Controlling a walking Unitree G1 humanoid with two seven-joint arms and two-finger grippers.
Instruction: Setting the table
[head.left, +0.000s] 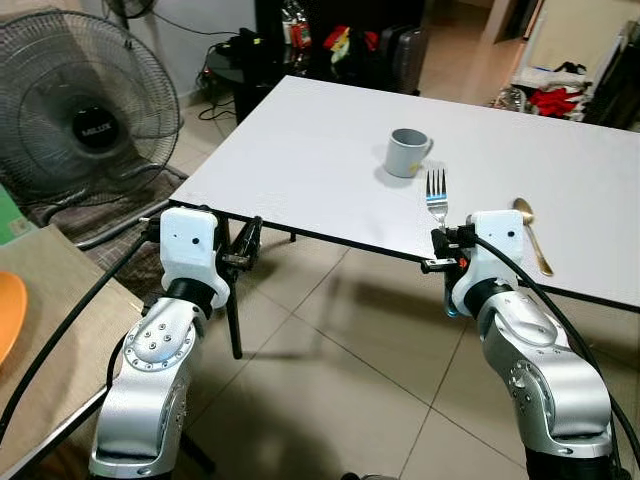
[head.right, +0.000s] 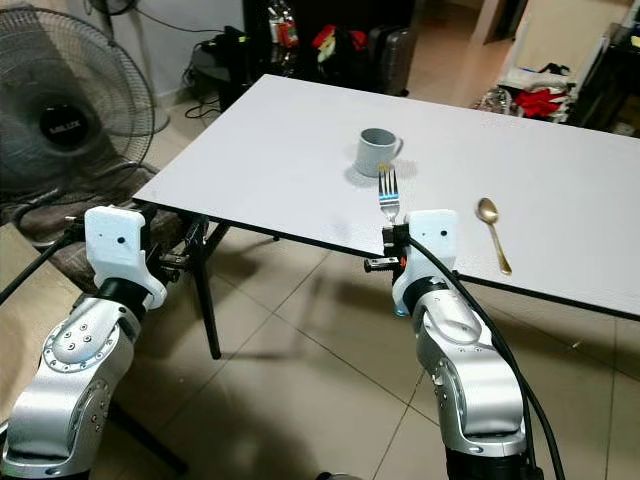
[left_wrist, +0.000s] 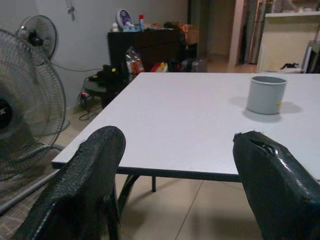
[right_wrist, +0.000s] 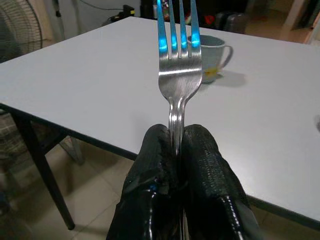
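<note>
A white table (head.left: 320, 130) stands before me with a grey mug (head.left: 407, 152) near its middle and a gold spoon (head.left: 531, 232) near the front edge at the right. My right gripper (head.left: 441, 240) is shut on the handle of a silver fork (head.left: 437, 197), whose tines point up and away over the table's front edge, seen close in the right wrist view as fork (right_wrist: 178, 60). My left gripper (head.left: 246, 245) is open with nothing between its fingers (left_wrist: 85, 185), held above and in front of the table's left front corner.
A large standing fan (head.left: 85, 110) is at the left. A wooden surface with an orange plate (head.left: 8, 315) lies at my near left. Dark furniture with clutter (head.left: 330, 40) stands beyond the table. Tiled floor (head.left: 350, 380) lies below.
</note>
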